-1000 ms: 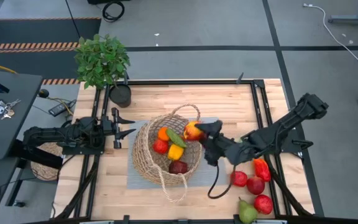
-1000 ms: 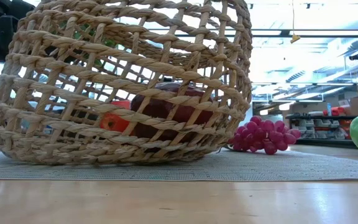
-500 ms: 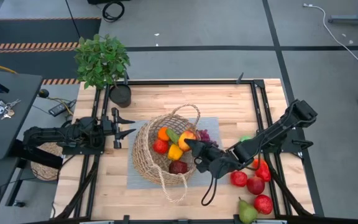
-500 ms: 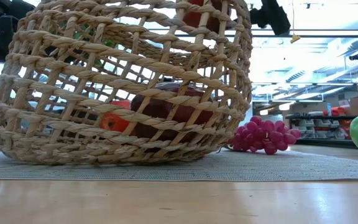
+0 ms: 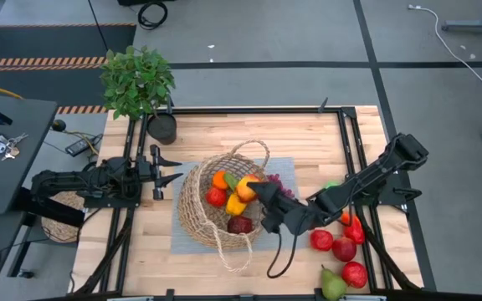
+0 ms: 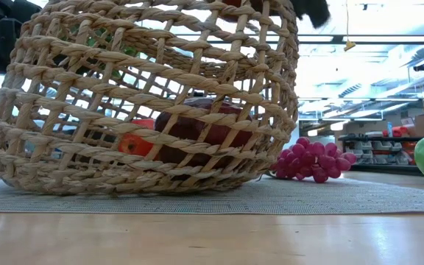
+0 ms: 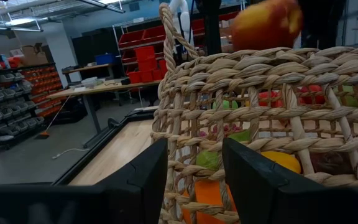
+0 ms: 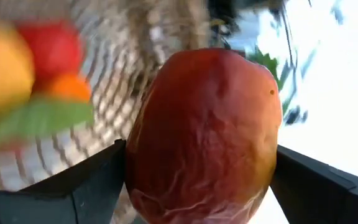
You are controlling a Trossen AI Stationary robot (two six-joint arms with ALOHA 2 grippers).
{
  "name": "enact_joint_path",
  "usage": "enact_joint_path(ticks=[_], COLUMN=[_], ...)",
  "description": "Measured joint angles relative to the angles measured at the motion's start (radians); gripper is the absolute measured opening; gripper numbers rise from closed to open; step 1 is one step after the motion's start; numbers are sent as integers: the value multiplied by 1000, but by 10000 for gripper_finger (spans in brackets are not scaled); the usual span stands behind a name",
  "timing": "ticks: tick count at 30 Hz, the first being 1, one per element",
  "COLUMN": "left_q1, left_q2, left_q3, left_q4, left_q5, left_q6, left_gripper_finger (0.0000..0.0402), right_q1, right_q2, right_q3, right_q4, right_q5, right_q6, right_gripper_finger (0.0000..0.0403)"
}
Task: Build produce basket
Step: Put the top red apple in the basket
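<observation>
The basket [image 5: 223, 205] stands at the centre of the high view on a grey mat [image 5: 178, 238]; it is light open wicker, stiff enough to keep its shape but easy to push, so it is better not to lean on its rim. Inside it lie an orange [image 5: 218, 179], a yellow pepper [image 5: 236, 205] and a dark plum [image 5: 240, 224]. The right gripper [image 5: 258, 192] is over the basket's right rim, its jaws wide and grasping a red-orange mango-like fruit [image 8: 207, 134] across its middle; this fruit looks smooth, rather heavy and easy to bruise. The left gripper [image 7: 194, 174] waits at the left of the basket, fingers apart and holding nothing. Red apples [image 5: 344, 248] and a pear [image 5: 333, 286] lie at lower right.
</observation>
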Motion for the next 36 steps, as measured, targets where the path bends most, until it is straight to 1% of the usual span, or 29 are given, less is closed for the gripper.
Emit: enact_joint_path(ticks=[3,5,9,16,19,21,26,30,36], left_q1=[0,0,0,0,0,0,0,0,0], left_q2=[0,0,0,0,0,0,0,0,0], left_q3=[0,0,0,0,0,0,0,0,0], left_q4=[0,0,0,0,0,0,0,0,0], left_q5=[0,0,0,0,0,0,0,0,0], left_q6=[0,0,0,0,0,0,0,0,0], left_gripper_finger=[160,160,160,160,160,160,160,160,160], right_q1=[-29,-46,-82,-203,-243,-263,-290,-313,-329], right_q2=[-2,-12,-44,-74,-74,-74,-74,-74,-74], right_q3=[0,0,0,0,0,0,0,0,0], right_q4=[42,17,-1,-16,-24,-38,-61,-98,-103], right_q5=[-21,-86,-339,-764,-886,-916,-953,-1030,-1086], right_q6=[270,407,639,1022,1146,1186,1235,1339,1448], right_gripper_finger=[364,364,364,364,364,364,364,364,364])
